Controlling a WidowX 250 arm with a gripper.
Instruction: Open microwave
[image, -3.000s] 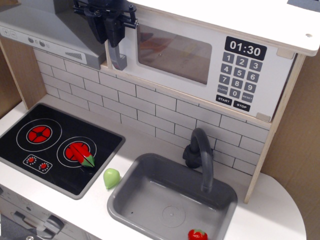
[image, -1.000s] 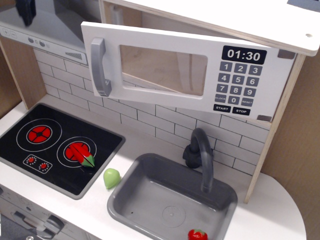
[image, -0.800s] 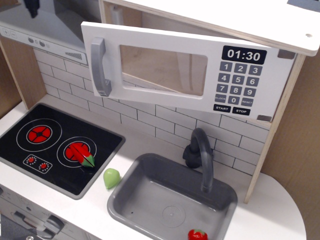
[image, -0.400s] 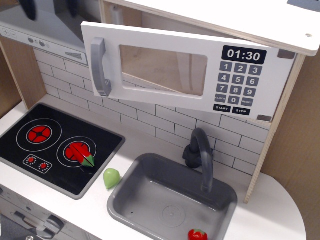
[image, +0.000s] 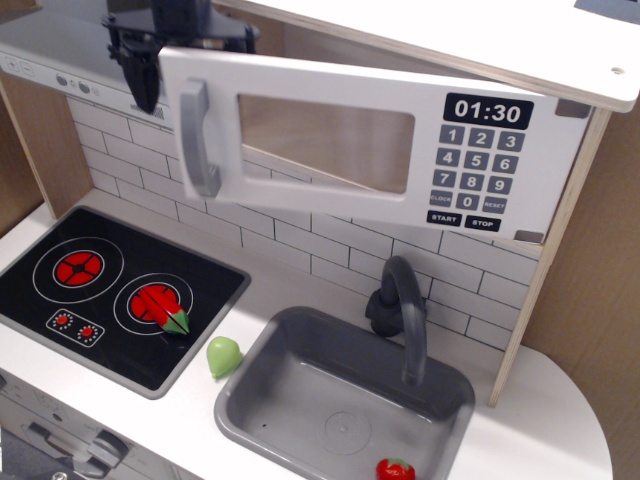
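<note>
Microwave (image: 380, 140) mounted high under the top shelf of the toy kitchen, above the tiled backsplash. Door hinged at right, swung partway out on its left edge; dark gap into the cavity visible along the top left. Clear window, black clock reading 01:30 and grey keypad all riding on the door face. Grey bar handle (image: 197, 138) upright near the free edge, nothing holding it.

Pincer (image: 170, 40) at the upper left, just behind and above the door's free corner, in front of the range hood (image: 70, 60). One dark finger (image: 142, 80) hanging down left of the handle, apart from it; the other finger hidden behind the door edge, so spread impossible to judge. Nothing seen in its grasp.

Judged step: door ajar, opening underway but not complete. Next move likely a push from behind the free edge, or a re-grasp of the handle, to swing the door further out toward the camera; arc must follow the hinge.

Below on the surface (image: 300, 290): stovetop (image: 100, 300), green toy vegetable (image: 222, 355), grey sink (image: 345, 400) with dark faucet (image: 402, 310), red toy piece (image: 395, 469) at the sink's front rim.
</note>
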